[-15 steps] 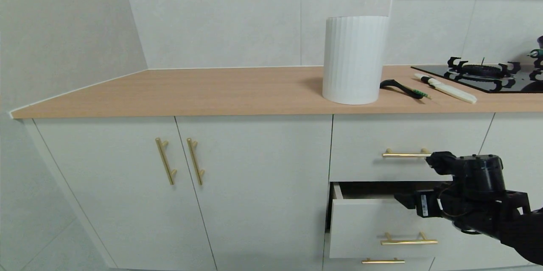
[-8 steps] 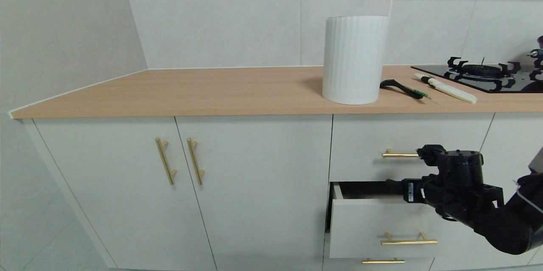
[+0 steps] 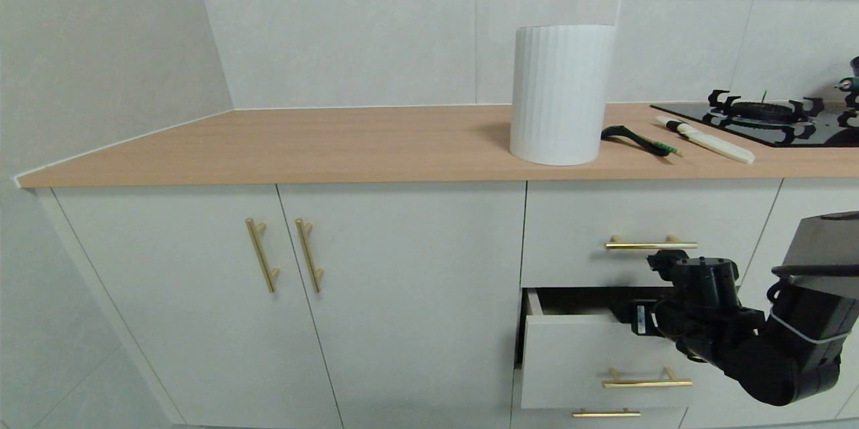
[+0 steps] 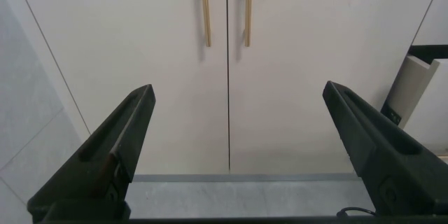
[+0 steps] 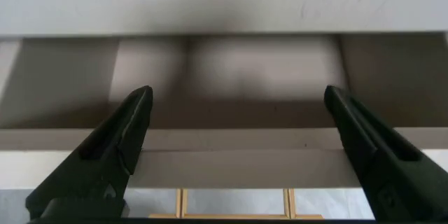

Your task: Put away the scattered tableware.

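**Right claw at the open drawer, tableware out on the tabletop**

The right claw (image 5: pixel 238 94) is spread wide at the mouth of the partly open drawer (image 3: pixel 584 348), above its gold handle (image 3: pixel 646 382). A small white label (image 3: pixel 641 319) on that wrist is too small to read. The left claw (image 4: pixel 238 87), also spread, faces the double cabinet doors (image 4: pixel 294 77). On the tabletop (image 3: pixel 335 144), a black-handled utensil (image 3: pixel 634 138) and a white utensil (image 3: pixel 704 139) lie just right of a ribbed white canister (image 3: pixel 560 93), near the stove (image 3: pixel 765 117).
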You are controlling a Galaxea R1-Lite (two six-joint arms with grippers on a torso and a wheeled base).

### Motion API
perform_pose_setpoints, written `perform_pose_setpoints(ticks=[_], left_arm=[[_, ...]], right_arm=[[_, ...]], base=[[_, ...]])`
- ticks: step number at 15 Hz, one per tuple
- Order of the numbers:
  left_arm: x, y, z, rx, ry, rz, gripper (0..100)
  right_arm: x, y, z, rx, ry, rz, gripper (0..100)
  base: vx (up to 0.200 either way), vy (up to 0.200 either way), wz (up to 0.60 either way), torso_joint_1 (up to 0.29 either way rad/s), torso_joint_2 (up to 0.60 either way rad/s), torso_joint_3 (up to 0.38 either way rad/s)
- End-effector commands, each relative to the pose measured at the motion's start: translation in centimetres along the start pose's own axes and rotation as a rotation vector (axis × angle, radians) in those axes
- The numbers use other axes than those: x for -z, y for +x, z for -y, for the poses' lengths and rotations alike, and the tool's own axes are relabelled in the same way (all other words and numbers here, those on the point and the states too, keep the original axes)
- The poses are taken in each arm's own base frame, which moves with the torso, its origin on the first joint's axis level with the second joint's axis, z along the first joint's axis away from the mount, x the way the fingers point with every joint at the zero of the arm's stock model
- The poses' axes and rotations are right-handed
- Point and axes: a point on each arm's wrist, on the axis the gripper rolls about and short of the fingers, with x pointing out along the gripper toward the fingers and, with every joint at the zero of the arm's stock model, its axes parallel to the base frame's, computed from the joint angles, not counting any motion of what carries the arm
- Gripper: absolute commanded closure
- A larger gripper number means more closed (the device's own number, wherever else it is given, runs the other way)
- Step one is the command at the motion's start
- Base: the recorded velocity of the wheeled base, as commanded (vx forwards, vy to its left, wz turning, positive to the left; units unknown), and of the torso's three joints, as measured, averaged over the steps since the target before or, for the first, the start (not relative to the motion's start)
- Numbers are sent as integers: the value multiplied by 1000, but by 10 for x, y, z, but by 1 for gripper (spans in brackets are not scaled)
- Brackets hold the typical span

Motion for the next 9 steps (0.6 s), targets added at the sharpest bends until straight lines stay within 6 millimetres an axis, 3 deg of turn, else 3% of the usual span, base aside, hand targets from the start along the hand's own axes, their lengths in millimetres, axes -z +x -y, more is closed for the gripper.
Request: perform_pose_setpoints(ticks=[1,9], left_arm=[[0,0,0,0,0,0,0],[0,0,0,0,0,0,0]], right_arm=[[2,-1,1,1,-3,-12,0],[-13,-38,4,-28,-29,-116,0]], base=[[0,0,0,0,0,0],[0,0,0,0,0,0]])
